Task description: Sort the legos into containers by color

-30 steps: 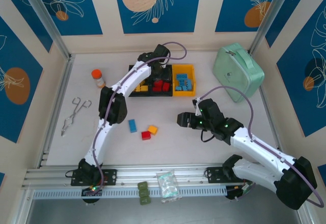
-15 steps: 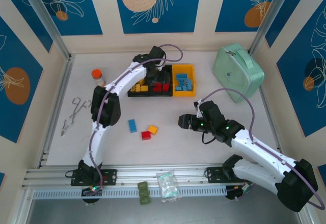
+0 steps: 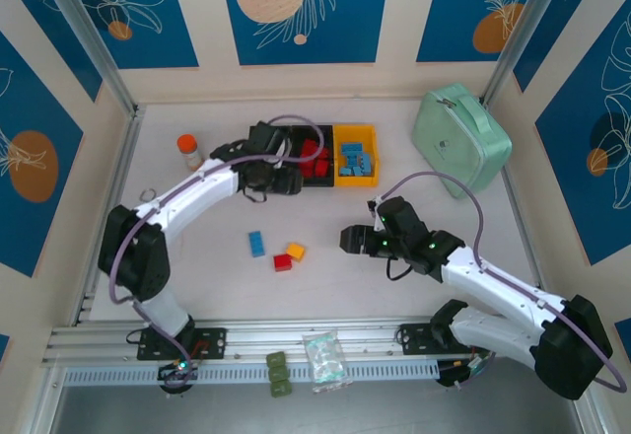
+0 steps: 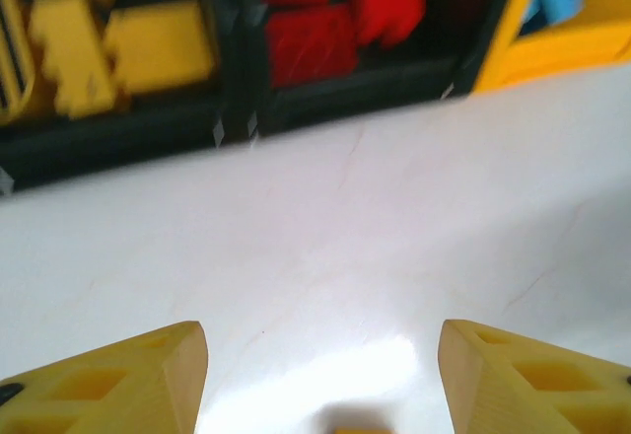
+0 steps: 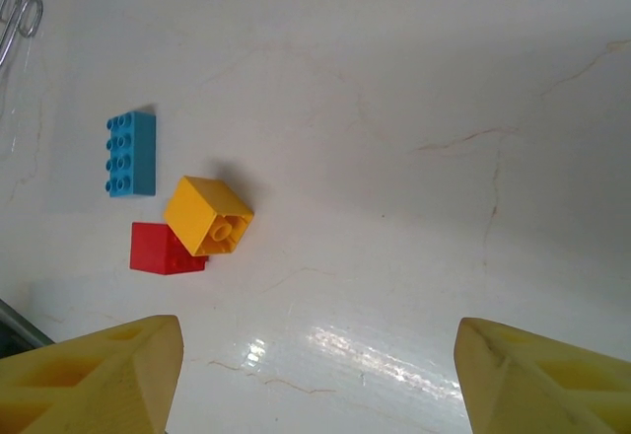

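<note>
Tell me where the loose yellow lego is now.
In the top view the yellow lego lies in front of the containers, left of centre, against the red lego, with the blue lego just to its left.

White-shelled left arm (image 3: 197, 189) and right arm (image 3: 493, 286) carrying black joints, mauve cables looping along both, green light glowing beside the aluminium rail (image 3: 246, 337), left gripper (image 4: 321, 333) and right gripper (image 5: 317, 324) showing yellow wedge fingers (image 5: 99, 375).

Three small open-topped plastic bins (image 3: 355, 181) joined in a row hold sorted studded bricks, yellow bricks (image 4: 158, 47) in the left black bin, red bricks (image 4: 311, 44) in the middle black bin, blue bricks (image 3: 357, 164) in the yellow-orange bin, while a loose blue brick (image 5: 131, 154) lies just beside a tilted yellow brick (image 5: 208, 216) touching a red brick (image 5: 163, 251).
</note>
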`<action>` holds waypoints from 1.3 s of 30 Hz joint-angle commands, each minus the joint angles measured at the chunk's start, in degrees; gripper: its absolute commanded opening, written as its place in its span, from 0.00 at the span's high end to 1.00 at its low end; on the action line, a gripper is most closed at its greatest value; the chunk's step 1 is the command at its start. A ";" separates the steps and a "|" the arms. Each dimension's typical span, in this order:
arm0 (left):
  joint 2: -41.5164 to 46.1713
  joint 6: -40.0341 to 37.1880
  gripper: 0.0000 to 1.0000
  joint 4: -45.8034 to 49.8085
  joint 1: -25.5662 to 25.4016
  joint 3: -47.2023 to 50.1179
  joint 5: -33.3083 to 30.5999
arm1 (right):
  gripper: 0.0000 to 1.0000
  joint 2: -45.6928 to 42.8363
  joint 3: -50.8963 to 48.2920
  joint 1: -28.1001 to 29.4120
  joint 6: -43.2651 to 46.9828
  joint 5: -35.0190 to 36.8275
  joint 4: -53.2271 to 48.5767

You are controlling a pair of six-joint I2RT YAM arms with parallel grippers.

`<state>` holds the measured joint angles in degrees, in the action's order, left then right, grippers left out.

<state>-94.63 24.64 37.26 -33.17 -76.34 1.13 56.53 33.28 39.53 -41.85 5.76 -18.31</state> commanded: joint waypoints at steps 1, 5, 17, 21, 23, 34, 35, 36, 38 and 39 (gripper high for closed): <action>5.27 3.92 0.37 -2.58 -0.24 7.40 -3.46 | 0.27 1.37 2.54 1.79 1.83 -1.16 1.16; 9.36 8.56 0.36 -3.79 -0.27 15.73 -5.74 | 0.27 3.72 4.55 3.99 3.97 -1.46 1.42; 10.55 16.88 0.35 -9.20 -0.69 27.97 -8.64 | 0.27 7.45 6.89 5.65 4.92 -2.18 2.48; 8.80 17.47 0.37 -9.87 -1.00 28.30 -8.24 | 0.27 7.41 6.42 5.73 4.65 -2.11 2.56; 7.74 17.87 0.39 -10.43 -1.41 28.43 -8.14 | 0.27 7.45 6.11 5.74 4.49 -2.24 2.73; 4.02 17.73 0.65 -10.66 -2.43 27.65 -9.16 | 0.27 6.88 4.69 5.87 3.69 -1.98 3.36; 4.12 17.40 0.68 -10.51 -2.48 27.49 -9.29 | 0.27 6.75 4.48 5.87 3.46 -1.90 3.44; 4.15 17.11 0.70 -10.17 -2.48 27.32 -9.37 | 0.27 6.69 4.35 5.82 3.52 -1.81 3.45; 4.43 16.46 0.72 -9.59 -2.45 26.74 -9.64 | 0.27 6.25 3.99 5.82 3.28 -1.64 3.45; 4.62 16.05 0.72 -9.14 -2.46 26.42 -9.86 | 0.27 6.10 3.87 5.89 3.35 -1.56 3.39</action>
<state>-89.86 41.74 26.22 -35.18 -48.75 -7.01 63.88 38.09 44.97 -37.95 4.51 -15.57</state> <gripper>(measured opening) 0.299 0.731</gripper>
